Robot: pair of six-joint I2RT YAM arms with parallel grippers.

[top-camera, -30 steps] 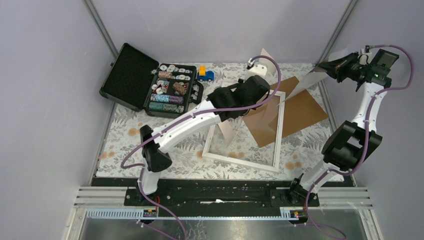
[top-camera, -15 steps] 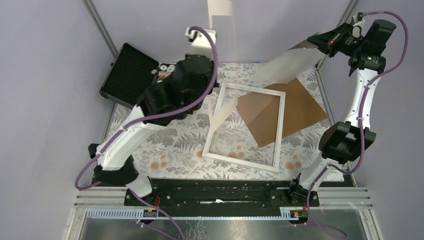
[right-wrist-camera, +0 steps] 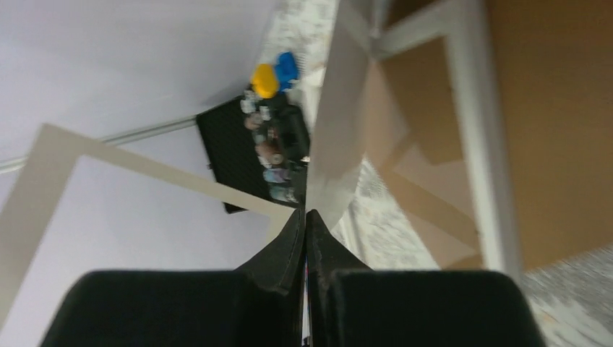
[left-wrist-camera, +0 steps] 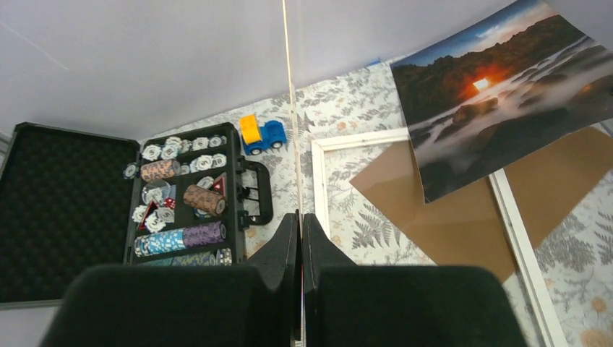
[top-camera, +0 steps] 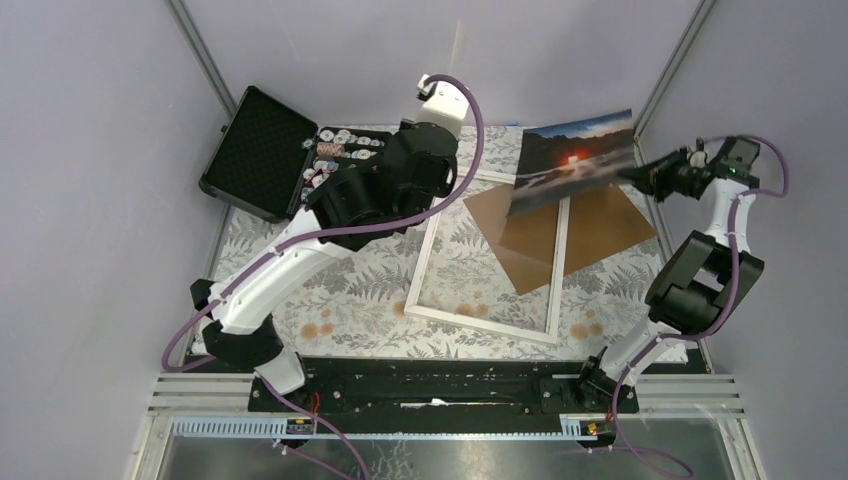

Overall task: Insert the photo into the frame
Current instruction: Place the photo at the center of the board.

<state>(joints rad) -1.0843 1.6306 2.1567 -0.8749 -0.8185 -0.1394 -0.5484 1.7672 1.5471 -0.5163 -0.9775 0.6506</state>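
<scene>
**Photo Held Above Frame; Both Grippers Loaded**

The right gripper [right-wrist-camera: 305,213] pinches the photo [top-camera: 575,160] by its right edge, fingers pressed onto the sheet. The photo hangs in the air, print side toward the top camera, over the far right corner of the frame [top-camera: 480,322]. The frame lies flat, its right rail crossing the brown backing board [top-camera: 610,220]. The left gripper [left-wrist-camera: 300,217] pinches the cream mat board [right-wrist-camera: 166,173], raised upright.
</scene>
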